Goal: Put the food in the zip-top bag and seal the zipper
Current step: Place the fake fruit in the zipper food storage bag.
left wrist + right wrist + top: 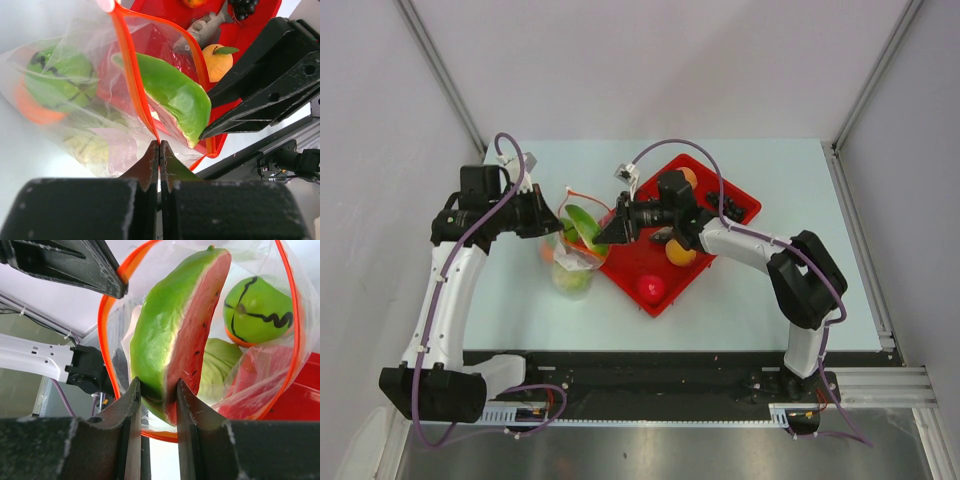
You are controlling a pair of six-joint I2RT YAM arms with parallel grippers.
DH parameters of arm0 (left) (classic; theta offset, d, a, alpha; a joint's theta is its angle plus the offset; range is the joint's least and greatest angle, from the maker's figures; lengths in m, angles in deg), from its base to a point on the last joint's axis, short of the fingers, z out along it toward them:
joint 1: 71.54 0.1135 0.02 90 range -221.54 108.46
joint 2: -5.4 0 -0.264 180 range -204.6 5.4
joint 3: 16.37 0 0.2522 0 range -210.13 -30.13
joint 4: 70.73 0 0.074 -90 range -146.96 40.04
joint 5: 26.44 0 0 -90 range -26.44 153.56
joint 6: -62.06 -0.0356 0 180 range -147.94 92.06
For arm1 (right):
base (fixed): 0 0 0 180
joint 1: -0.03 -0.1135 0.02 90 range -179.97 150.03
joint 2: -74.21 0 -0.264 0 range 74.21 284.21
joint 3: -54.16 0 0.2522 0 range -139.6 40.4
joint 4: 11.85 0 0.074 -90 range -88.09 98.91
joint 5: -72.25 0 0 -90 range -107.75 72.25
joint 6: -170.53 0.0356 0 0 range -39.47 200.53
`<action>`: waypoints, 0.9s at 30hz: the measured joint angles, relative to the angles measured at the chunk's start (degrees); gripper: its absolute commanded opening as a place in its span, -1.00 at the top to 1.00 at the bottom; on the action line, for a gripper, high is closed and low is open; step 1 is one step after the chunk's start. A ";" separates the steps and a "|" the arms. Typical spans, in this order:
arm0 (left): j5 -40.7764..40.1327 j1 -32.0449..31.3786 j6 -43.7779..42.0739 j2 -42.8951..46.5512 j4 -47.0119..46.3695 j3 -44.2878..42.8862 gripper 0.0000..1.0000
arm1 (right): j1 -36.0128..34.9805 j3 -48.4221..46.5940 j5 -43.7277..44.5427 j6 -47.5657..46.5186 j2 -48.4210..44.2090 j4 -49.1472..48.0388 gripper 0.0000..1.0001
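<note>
Clear bag (572, 270) on worktop (740, 300), seemingly touching red tray (640, 265), top view | left wrist: left claw (159, 145) clenched on orange zipper strip (131, 65) | right wrist: right claw (158, 385) grasping watermelon slice (170, 325) in bag's mouth, striped melon (257, 310) inside

**A:** What is the bag (85, 145) made of?
**B:** Clear, thin plastic film, glossy and creased. Its zipper strip (132, 70) is smooth orange-red plastic.

**A:** And the toy food?
**B:** The watermelon slice (160, 335) has a glossy green rind and a duller, faintly pitted red face. The striped melon (257, 305) is smooth and shiny. The fish (205, 30) is matt grey.

**A:** And the hardware?
**B:** The fingers (129, 412) of the right gripper (158, 384) are matt black with a grainy surface. The tray (635, 265) is glossy red plastic. The table (740, 300) is pale, smooth and matt.
</note>
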 measured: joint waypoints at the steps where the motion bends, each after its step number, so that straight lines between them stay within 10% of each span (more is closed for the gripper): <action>1: 0.15 0.02 0.00 0.00 -0.02 0.00 0.99 | 0.00 0.07 0.02 -0.44 -0.04 0.52 0.89; 4: 0.55 0.09 0.00 0.00 -0.02 0.00 1.00 | -0.13 0.13 0.24 -1.09 -0.04 1.25 -0.05; 9: 0.83 0.11 0.00 0.13 0.00 0.00 1.00 | -0.50 0.09 0.90 0.13 -0.26 2.73 -0.99; 22: 1.46 0.37 -0.04 0.22 1.03 -0.02 1.00 | 1.73 -4.13 2.64 -0.07 -10.95 9.99 -0.68; 27: 2.32 0.42 -0.07 0.33 1.18 -0.02 1.00 | 2.71 -7.52 8.44 -5.40 -12.50 19.32 -0.85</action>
